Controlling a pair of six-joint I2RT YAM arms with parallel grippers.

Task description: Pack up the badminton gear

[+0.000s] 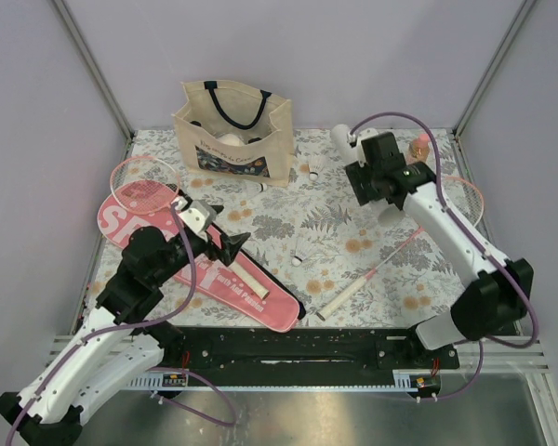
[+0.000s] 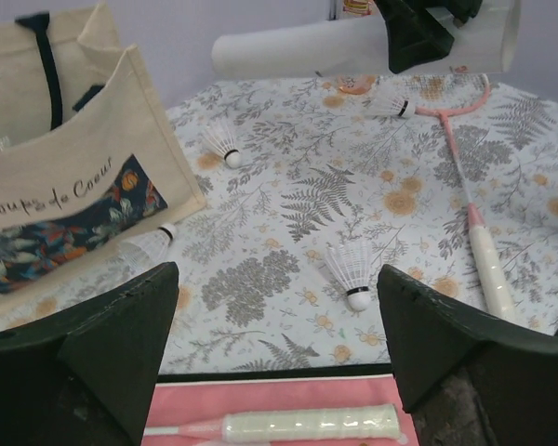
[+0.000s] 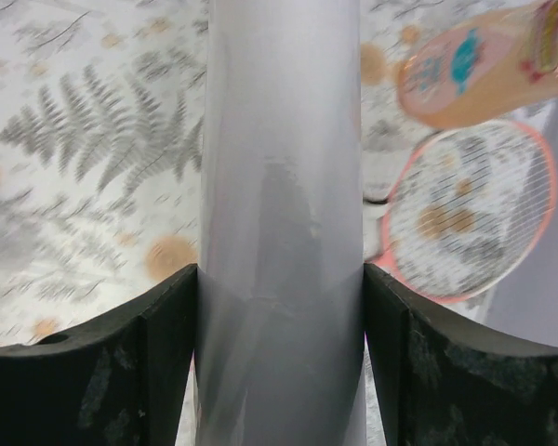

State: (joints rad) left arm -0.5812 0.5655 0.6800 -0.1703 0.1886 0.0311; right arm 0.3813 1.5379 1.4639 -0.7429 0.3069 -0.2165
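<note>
Right end effector (image 3: pixel 279 316) gripping white tube (image 3: pixel 281 139) — left end effector (image 2: pixel 277 275) spread, over case (image 2: pixel 288 392)

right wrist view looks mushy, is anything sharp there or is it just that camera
Right wrist view: the white tube fills the middle, too close to be sharp, and the orange bottle and racket head behind it are blurred. Left wrist view: crisp, feathers of the nearest shuttlecock distinct. Top external view: evenly lit, shadows faint, no glare.
</note>
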